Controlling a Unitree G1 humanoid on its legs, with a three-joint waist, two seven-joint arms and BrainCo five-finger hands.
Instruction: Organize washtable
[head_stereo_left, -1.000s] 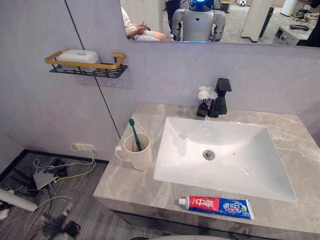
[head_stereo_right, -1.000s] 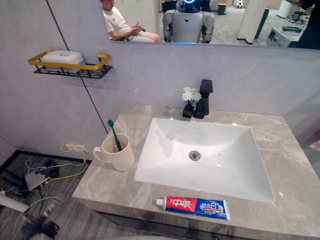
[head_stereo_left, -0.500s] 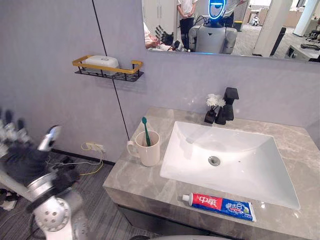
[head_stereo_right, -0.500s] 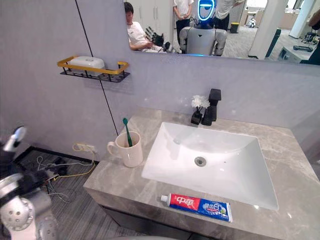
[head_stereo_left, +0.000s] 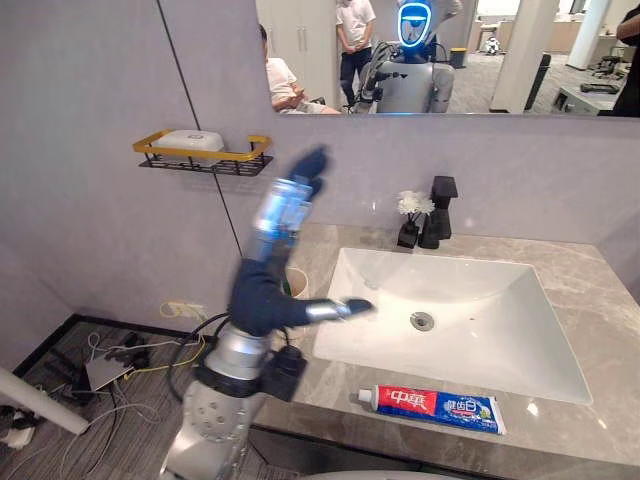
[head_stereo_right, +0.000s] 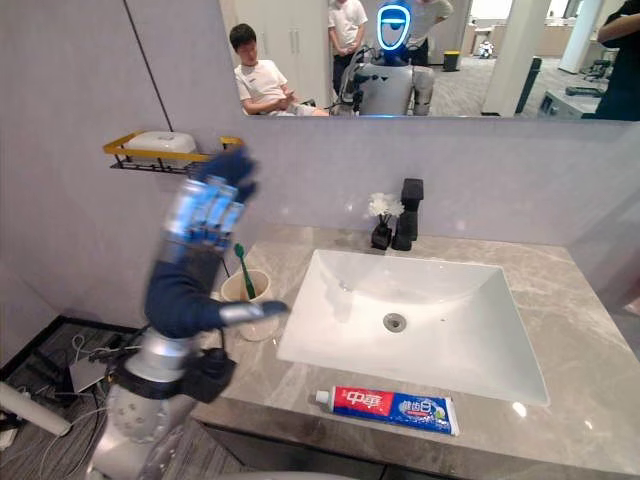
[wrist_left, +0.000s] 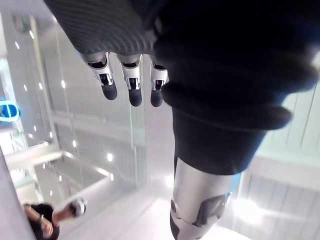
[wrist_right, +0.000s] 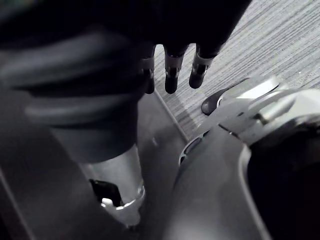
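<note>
Mirror: wide wall mirror (head_stereo_left: 500, 50), above and beyond the left hand, with a seated person reflected in it.
Worktop: grey marble washtable top (head_stereo_left: 590, 290), spreading out below the hand and away on its thumb side.
Basin: white rectangular sink (head_stereo_left: 480, 320), just past the thumb tip.
Left hand (head_stereo_left: 268, 262): half a second ago it hung low near the floor, off the table's end. Now it stands raised before the wall, fingers straight and apart from the thumb, holding nothing. I'd say the reach has only begun, as nothing on the top has shifted.
Right hand (wrist_right: 171, 75): down over the striped grey floor (wrist_right: 280, 40), fingers straight, empty.
Shelf: gold-and-black wire wall shelf (head_stereo_left: 200, 155) carrying a white soap box (head_stereo_left: 190, 140), level with the left hand's fingertips on their outer side.
Toothpaste: red, white and blue toothpaste tube (head_stereo_left: 430, 408), flat at the front edge, below and beyond the thumb, well apart and probably still to be tidied.
Mug: cream ceramic mug (head_stereo_right: 255, 290) just behind the wrist, with a green toothbrush (head_stereo_right: 243, 270) standing in it.
Tap: black tap (head_stereo_left: 438, 210) and white flowers (head_stereo_left: 410, 205), far beyond the thumb.
</note>
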